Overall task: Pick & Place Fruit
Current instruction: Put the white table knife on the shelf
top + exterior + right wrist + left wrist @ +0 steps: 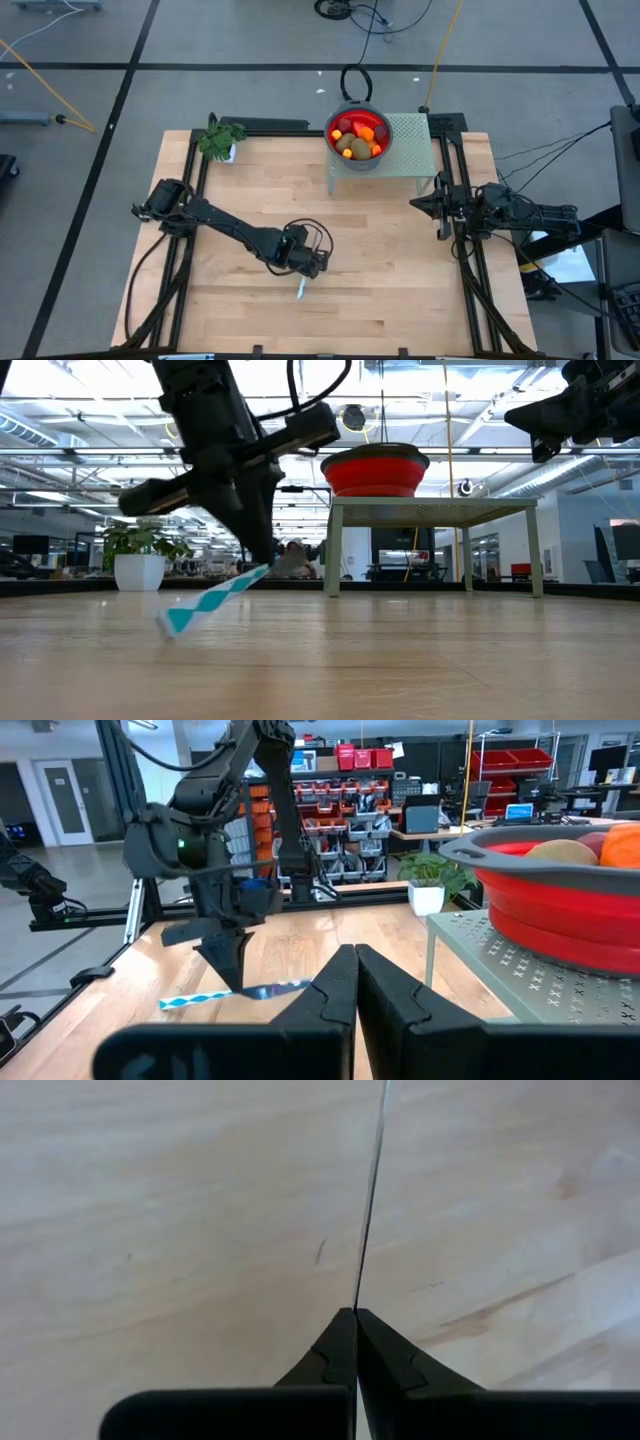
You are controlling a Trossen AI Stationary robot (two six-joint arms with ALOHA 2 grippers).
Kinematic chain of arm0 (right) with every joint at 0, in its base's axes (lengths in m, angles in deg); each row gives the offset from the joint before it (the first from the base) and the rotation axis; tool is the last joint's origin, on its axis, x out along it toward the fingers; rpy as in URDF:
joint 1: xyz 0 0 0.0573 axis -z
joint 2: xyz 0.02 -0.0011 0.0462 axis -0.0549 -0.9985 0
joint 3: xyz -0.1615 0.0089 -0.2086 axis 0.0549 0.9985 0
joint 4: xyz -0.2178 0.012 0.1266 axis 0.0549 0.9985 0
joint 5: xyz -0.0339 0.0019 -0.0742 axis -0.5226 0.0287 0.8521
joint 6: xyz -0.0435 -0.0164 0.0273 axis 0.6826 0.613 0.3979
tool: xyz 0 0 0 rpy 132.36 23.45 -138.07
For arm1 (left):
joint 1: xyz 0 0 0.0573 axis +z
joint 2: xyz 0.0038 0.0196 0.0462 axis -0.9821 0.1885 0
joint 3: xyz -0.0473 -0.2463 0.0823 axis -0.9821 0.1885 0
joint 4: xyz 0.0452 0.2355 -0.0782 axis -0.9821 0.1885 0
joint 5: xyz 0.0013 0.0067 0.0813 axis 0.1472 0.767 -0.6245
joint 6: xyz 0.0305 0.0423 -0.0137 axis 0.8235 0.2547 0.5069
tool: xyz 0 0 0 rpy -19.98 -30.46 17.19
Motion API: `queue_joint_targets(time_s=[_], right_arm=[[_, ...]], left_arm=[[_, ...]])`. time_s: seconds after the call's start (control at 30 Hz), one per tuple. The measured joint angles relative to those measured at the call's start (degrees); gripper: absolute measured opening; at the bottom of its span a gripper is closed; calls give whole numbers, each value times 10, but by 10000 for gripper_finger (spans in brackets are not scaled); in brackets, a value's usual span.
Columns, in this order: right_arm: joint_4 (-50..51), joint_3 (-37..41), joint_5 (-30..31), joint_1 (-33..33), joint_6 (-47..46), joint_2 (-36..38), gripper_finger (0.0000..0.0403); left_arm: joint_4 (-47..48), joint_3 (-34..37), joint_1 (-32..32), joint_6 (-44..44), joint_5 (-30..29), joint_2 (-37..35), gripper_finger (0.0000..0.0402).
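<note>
No readable writing. Left gripper [303,275] clamped on knife [212,603], tip above table [400,290]. Right gripper [415,204] closed, empty, beside stand [412,150]. Fruit [358,139] in red bowl [374,470].

You see orange, dark red and olive-brown fruit [357,137] in a red bowl [374,472], a teal-and-white striped knife handle [212,603], and a pale wood bench [380,260].

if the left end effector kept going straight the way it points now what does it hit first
Most likely the bare wooden tabletop. The left end effector points down at it, shut on the knife, whose far end still looks clear of the wood. Nothing else shows in that line.
</note>
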Motion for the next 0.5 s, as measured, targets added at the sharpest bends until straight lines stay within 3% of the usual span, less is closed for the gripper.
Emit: queue_joint_targets(time_s=[0.5], right_arm=[[0,0,0,0,0,0,0]], left_arm=[[8,3,3,0,-12,-2,0]])
